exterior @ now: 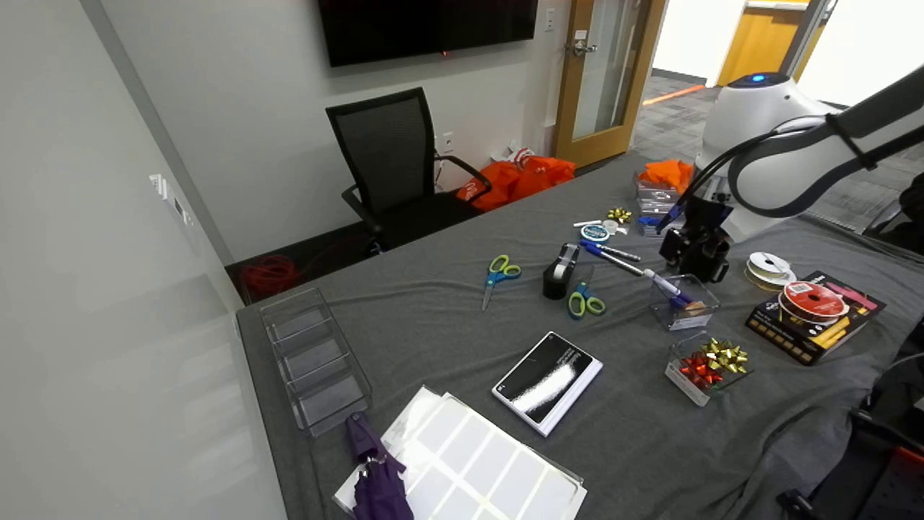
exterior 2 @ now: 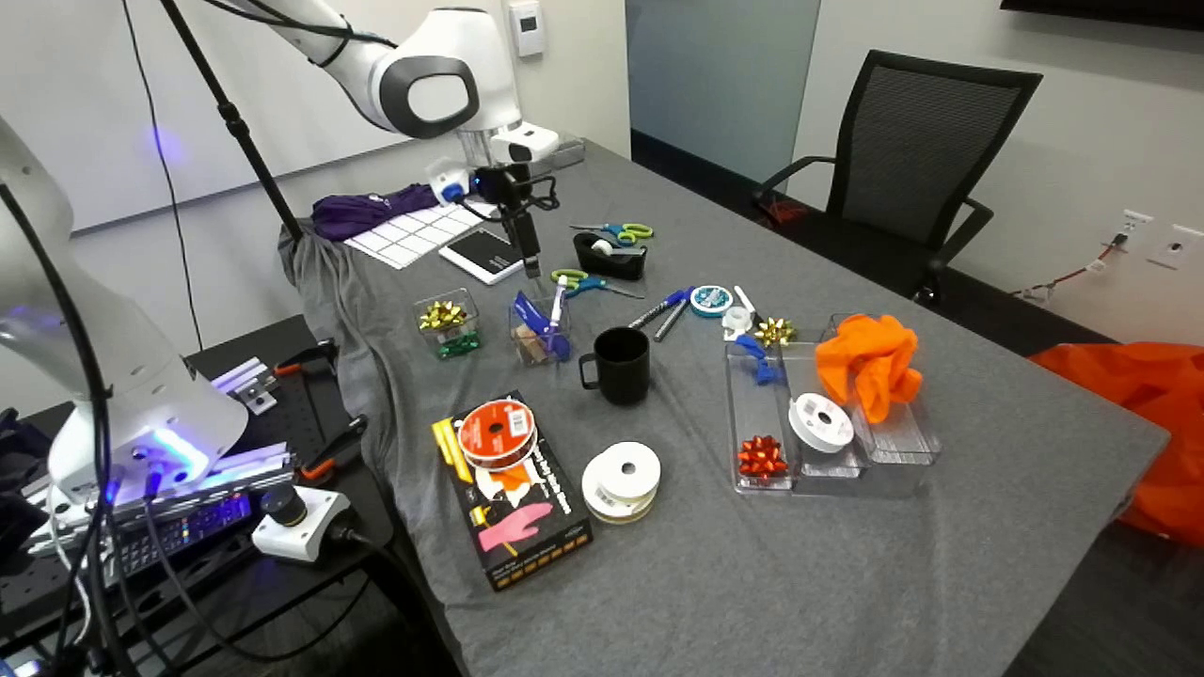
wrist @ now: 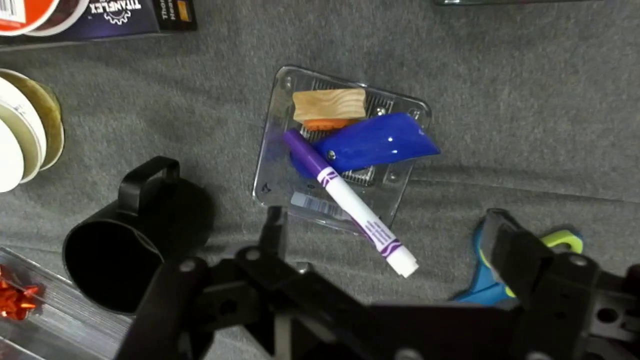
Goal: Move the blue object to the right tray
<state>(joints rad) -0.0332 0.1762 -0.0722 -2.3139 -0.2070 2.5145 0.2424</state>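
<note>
The blue object (wrist: 385,140) is smooth, glossy and deep blue, broad along most of its length, with glints on its surface and a sharp corner at its right end in the wrist view. It lies in a small clear tray (wrist: 274,182) on the desk (exterior 2: 752,574), that corner reaching past the rim. A white-and-purple marker (wrist: 350,200) crosses over its left end, and a wooden block (wrist: 330,104) sits just beside it. The tool (wrist: 390,225) hangs above, empty, its two fingers (wrist: 507,240) spread wide apart. In an exterior view, a black mug (exterior 2: 623,367) stands upright just right of the small tray, on its near side; well to the right is a larger clear tray (exterior 2: 764,409) with a red bow (exterior 2: 762,458) at its near end.
</note>
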